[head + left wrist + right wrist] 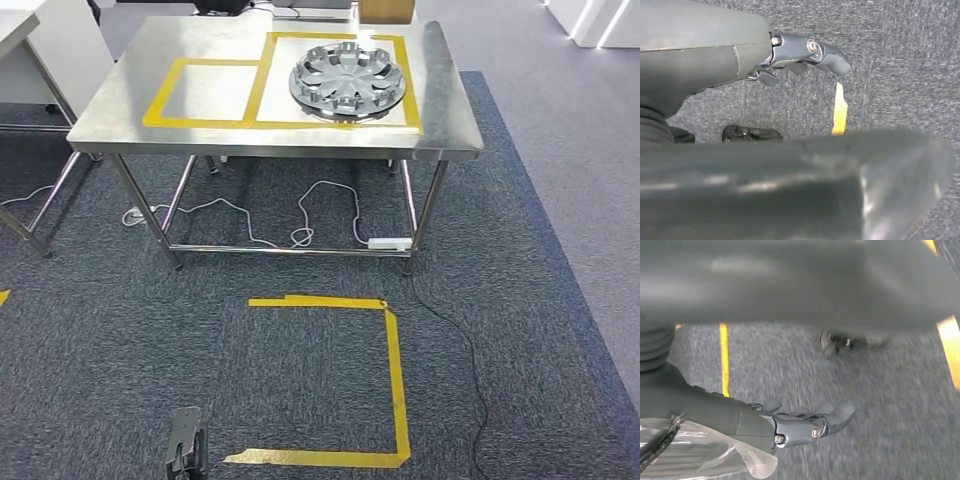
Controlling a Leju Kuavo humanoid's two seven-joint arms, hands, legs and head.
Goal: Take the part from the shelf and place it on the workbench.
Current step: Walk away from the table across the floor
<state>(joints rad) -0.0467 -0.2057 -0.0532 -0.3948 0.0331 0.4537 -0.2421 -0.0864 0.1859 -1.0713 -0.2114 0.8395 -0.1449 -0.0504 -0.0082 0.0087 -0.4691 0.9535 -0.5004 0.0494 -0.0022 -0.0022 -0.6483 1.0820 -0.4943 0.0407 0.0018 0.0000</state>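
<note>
A silver wheel cover [346,79] lies flat on the steel workbench [128,100], inside the right of two yellow-taped squares. The left taped square [207,92] holds nothing. My left hand [806,52] hangs over the grey carpet with its fingers stretched out and nothing in them. In the right wrist view my right hand [806,425] hangs the same way above the carpet, fingers extended and holding nothing. Both hands are well away from the bench.
A yellow tape outline [394,370] marks the carpet in front of the bench. White cables and a power strip [389,243] lie under the bench. A second table [30,45] stands at the far left, and a cardboard box [385,10] sits behind the bench.
</note>
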